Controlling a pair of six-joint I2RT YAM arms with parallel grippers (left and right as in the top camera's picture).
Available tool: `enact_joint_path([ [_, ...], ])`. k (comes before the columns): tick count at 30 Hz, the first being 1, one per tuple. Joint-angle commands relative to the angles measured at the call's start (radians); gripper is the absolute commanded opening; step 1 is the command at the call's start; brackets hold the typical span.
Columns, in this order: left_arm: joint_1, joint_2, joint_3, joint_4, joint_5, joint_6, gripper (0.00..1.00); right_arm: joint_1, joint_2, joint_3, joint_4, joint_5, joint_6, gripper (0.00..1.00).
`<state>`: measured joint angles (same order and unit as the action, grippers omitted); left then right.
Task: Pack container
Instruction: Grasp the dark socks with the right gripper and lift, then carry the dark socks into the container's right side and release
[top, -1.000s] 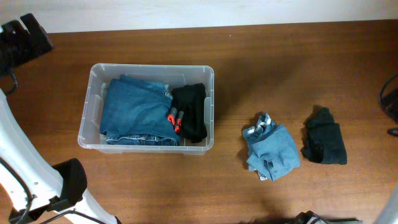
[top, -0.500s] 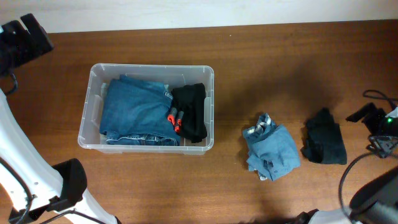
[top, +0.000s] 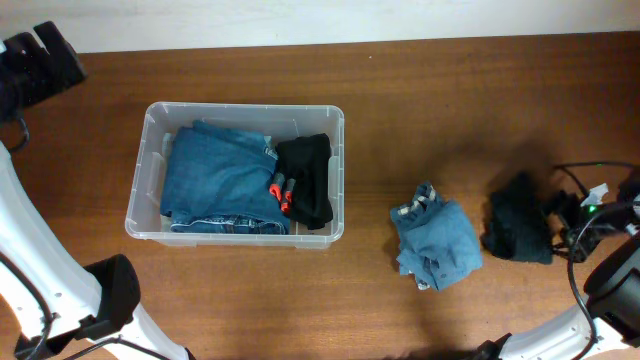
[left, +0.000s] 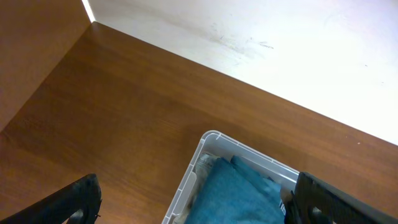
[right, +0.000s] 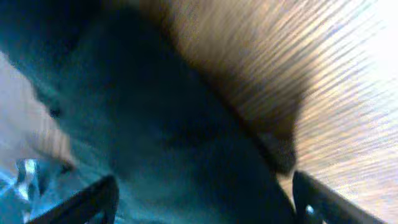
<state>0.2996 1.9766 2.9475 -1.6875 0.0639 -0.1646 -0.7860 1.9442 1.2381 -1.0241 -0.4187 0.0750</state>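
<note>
The clear plastic container (top: 146, 170) stands left of centre and holds folded blue jeans (top: 215, 180) and a black garment with orange-red parts (top: 305, 180). A crumpled blue garment (top: 437, 245) and a black garment (top: 518, 228) lie on the table to its right. My right gripper (top: 562, 213) is open at the black garment's right edge; in the right wrist view its fingers (right: 205, 199) straddle the dark cloth (right: 174, 124). My left gripper (top: 40, 60) is open and empty, high at the far left; its view (left: 199, 199) shows the container's corner (left: 208, 138) below.
The brown wooden table (top: 440, 110) meets a pale wall strip (top: 300, 20) at the back. The left arm's white base (top: 30, 260) fills the lower left. Cables (top: 590, 170) trail by the right arm.
The right arm has come in from the right edge and moved left until its gripper reaches the black garment. The left arm and the container have not moved.
</note>
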Motion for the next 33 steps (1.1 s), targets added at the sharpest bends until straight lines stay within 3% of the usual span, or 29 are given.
enact_joint_path([
  [1, -0.004, 0.003, 0.005, 0.000, 0.000, 0.005, 0.99, -0.005, 0.006, -0.082, 0.057, -0.085, -0.019, 0.79],
  [5, -0.004, 0.003, 0.005, 0.000, 0.000, 0.005, 0.99, -0.005, 0.006, -0.164, 0.165, -0.099, -0.019, 0.67],
  [11, -0.006, 0.003, 0.005, 0.000, 0.000, 0.005, 0.99, -0.005, -0.002, -0.175, 0.214, -0.132, -0.019, 0.23],
  [14, -0.006, 0.004, 0.005, 0.000, 0.000, 0.005, 0.99, -0.005, -0.045, -0.171, 0.210, -0.183, -0.019, 0.10],
  [20, -0.006, 0.004, 0.005, 0.000, 0.000, 0.005, 0.99, 0.006, -0.242, -0.083, 0.130, -0.374, -0.015, 0.04],
  [25, -0.006, 0.004, 0.005, 0.000, 0.000, 0.005, 0.99, 0.162, -0.442, 0.055, 0.095, -0.596, -0.015, 0.04],
  [29, -0.006, 0.004, 0.005, 0.000, 0.000, 0.005, 0.99, 0.485, -0.512, 0.121, 0.202, -0.606, 0.098, 0.04],
  [33, -0.006, 0.004, 0.005, 0.000, 0.000, 0.005, 0.99, 0.877, -0.469, 0.121, 0.439, -0.510, 0.241, 0.04],
])
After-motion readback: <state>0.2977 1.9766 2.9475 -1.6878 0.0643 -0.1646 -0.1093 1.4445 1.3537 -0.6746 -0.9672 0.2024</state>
